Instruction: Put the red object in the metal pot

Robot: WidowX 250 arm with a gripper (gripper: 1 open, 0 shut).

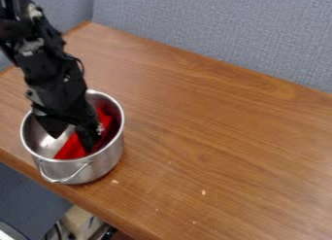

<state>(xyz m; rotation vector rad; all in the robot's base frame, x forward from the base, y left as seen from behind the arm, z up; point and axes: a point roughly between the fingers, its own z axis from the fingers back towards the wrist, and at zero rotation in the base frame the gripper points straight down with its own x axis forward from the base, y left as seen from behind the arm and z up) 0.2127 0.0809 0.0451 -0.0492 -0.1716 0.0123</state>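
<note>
The metal pot stands near the table's front left corner, its wire handle hanging at the front. The red object lies inside the pot, leaning against the right inner wall, partly hidden by the arm. My black gripper points straight down into the pot, its fingers spread apart. The fingers straddle the red object loosely; the jaws look open rather than clamped on it.
The brown wooden table stretches to the right and back. Its front edge runs just below the pot. A grey-blue wall stands behind the table.
</note>
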